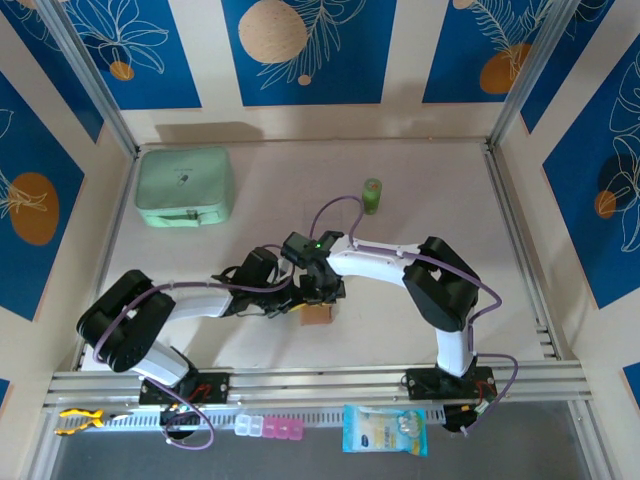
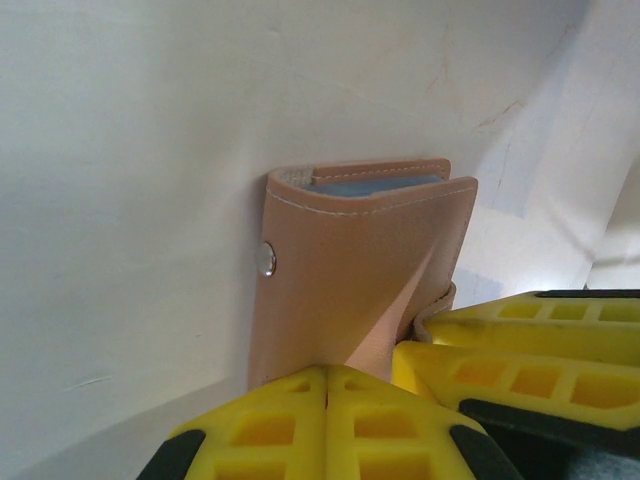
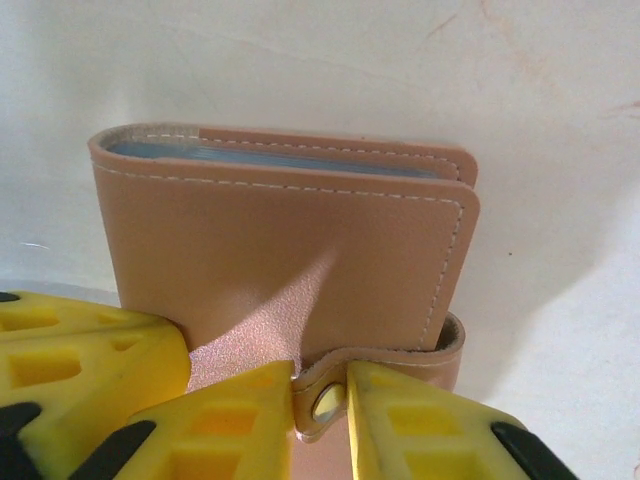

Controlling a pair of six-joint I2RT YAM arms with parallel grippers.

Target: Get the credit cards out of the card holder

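Observation:
The tan-pink card holder (image 1: 317,314) lies flat on the table between both grippers. In the left wrist view the card holder (image 2: 350,270) is folded, with a metal snap stud (image 2: 265,260) on its side. Blue credit cards (image 2: 375,185) peek from its top. My left gripper (image 2: 328,372) is shut, pinching the holder's lower cover edge. In the right wrist view my right gripper (image 3: 322,388) is partly open around the snap tab (image 3: 330,400) of the card holder (image 3: 280,240), with blue credit cards' edges (image 3: 270,157) along the top. From above, the left gripper (image 1: 292,303) and right gripper (image 1: 322,296) meet.
A mint-green zip pouch (image 1: 185,187) lies at the back left and a small green bottle (image 1: 372,195) stands behind the arms. On the front rail are a yellow tool (image 1: 78,420), a pill box (image 1: 268,428) and a wipes packet (image 1: 385,430).

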